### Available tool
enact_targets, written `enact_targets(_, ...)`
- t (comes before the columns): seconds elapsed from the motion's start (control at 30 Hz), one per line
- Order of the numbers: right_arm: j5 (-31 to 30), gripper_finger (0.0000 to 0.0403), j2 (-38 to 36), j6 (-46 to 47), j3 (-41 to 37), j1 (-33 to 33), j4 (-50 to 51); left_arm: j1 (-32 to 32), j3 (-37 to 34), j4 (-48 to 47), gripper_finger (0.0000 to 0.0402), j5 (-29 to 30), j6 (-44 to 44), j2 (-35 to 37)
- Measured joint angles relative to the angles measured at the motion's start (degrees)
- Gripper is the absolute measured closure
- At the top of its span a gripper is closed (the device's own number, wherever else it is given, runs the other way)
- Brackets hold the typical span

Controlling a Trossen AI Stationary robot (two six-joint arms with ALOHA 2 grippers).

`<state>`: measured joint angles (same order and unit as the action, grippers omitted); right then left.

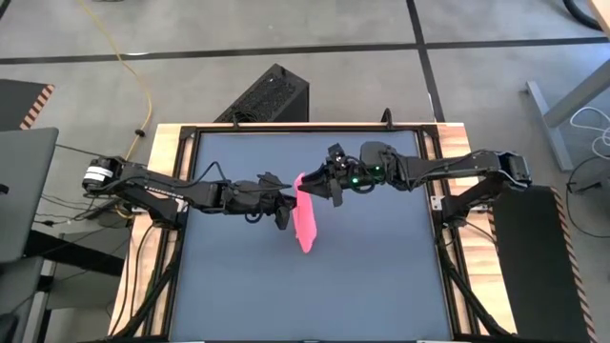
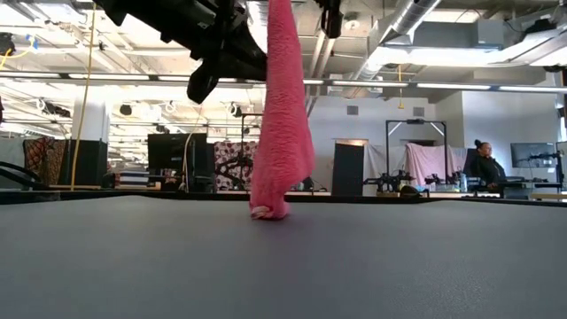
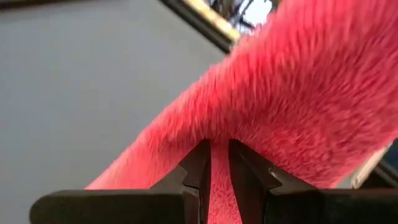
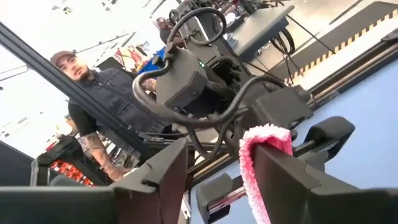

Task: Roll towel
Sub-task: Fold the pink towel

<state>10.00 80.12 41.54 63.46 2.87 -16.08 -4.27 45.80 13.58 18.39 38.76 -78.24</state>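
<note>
One towel (image 2: 282, 133), two arms. In the low view the pink cloth hangs as a long strip down the middle of the frame, its bottom end bunched on the dark grey table (image 2: 425, 266). The left gripper (image 3: 219, 163) has its jaws nearly closed, pinching the cloth below its upper edge. The right gripper (image 4: 217, 162) stands half open, the towel's edge showing between its fingers. Both arms reach level toward the table's middle, meeting there. A person (image 2: 485, 167) sits far back at right.

Robotics lab: robot stations (image 2: 403, 182), exposed ceiling ducts (image 2: 416, 22).
</note>
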Motion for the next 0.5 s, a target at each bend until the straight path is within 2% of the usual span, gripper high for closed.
enact_targets(0.1, 0.0, 0.0194, 0.0, -0.9, 0.0, 0.8, -2.2, 1.0, 0.0, 7.4, 0.0356, 1.3, -2.1, 0.0)
enact_targets(0.23, 0.4, 0.0195, -0.1, -3.0, 0.0, 2.7, -6.3, 3.1, 0.0, 15.3, 0.0356, -1.0, -5.8, 0.0)
enact_targets(0.5, 6.2, 0.0196, -2.7, -3.9, 0.0, 11.4, -4.7, 4.3, 0.0, 17.2, 0.0356, -7.7, -5.1, 0.0)
